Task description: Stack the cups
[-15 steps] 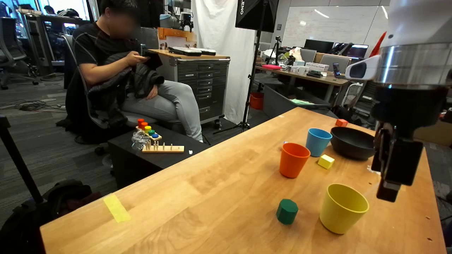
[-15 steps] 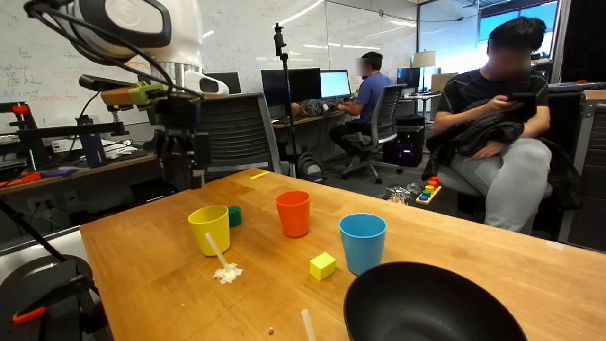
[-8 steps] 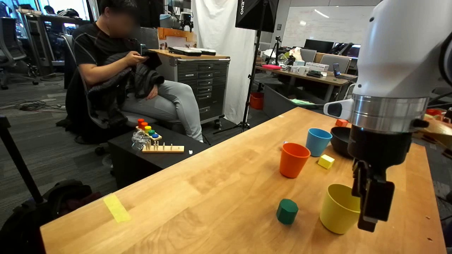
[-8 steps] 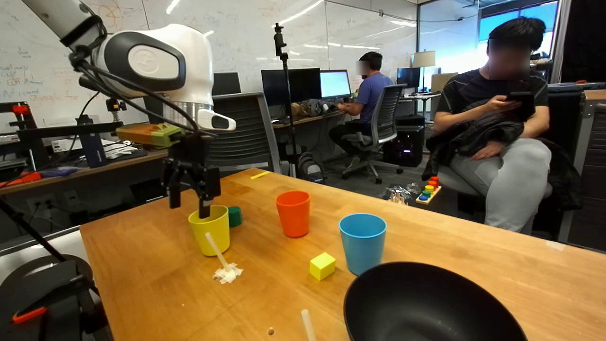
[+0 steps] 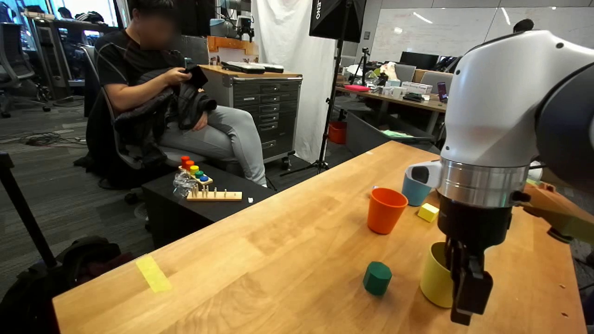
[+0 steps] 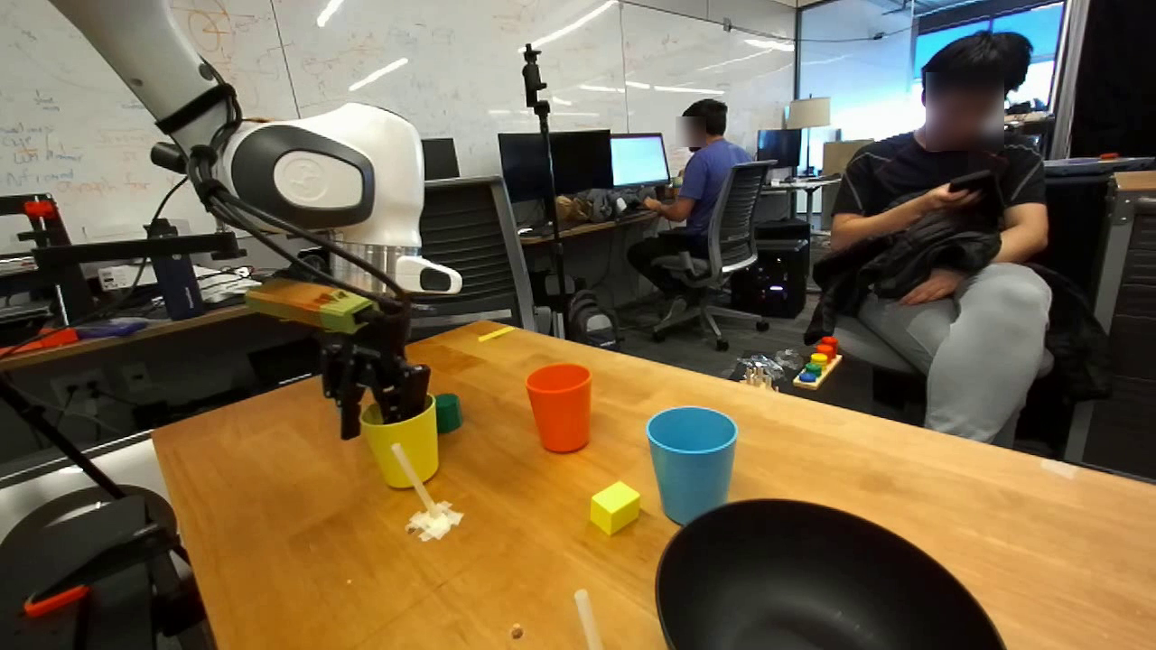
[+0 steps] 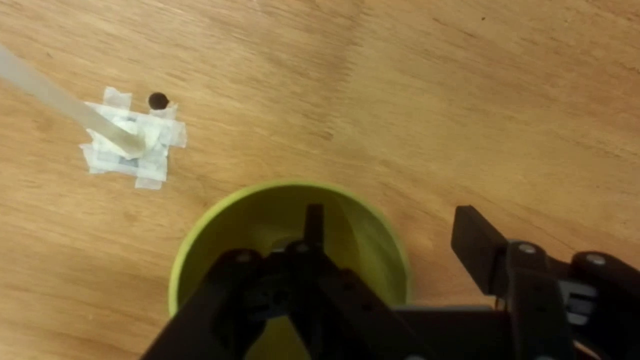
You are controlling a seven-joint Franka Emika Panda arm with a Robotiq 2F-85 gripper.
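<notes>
1. Table (image 5: 260, 260), wooden and long. The yellow cup (image 6: 421, 447) stands upright on its surface.
2. Man (image 5: 139, 90), seated, in a dark shirt, holding a phone (image 6: 972, 183). Visible in both exterior views, beyond the table and well apart from the yellow cup.
3. Robot arm (image 5: 501, 102), white, its lower end directed downward over the yellow cup.
4. Bowl (image 6: 777, 564), black. In an exterior view it lies well apart from the yellow cup, its lower part cropped.
5. Gripper (image 6: 372, 426), black, at the rim of the yellow cup, jaws set wide apart. In the wrist view one finger (image 7: 314, 225) lies within the cup's mouth and the other finger (image 7: 474, 247) outside it, with the cup's wall between them. Whether either finger touches the cup cannot be told.
6. Yellow cup: round rim seen from above in the wrist view, interior partly covered by the gripper.
7. Orange cup (image 6: 560, 411), upright, apart from the yellow cup; visible in both exterior views.
8. Blue cup (image 5: 414, 195), upright, farther from the yellow cup than the orange cup is; in an exterior view, partly hidden behind the robot arm.
9. Green block (image 5: 377, 278), near the yellow cup; in an exterior view, bare wood shows between them.
10. Yellow block (image 6: 615, 508), well apart from the yellow cup, yet closer to it than the blue cup.
11. Stick (image 7: 60, 100), pale and slender, slanting near the yellow cup, its foot set in white tape (image 7: 155, 165).
</notes>
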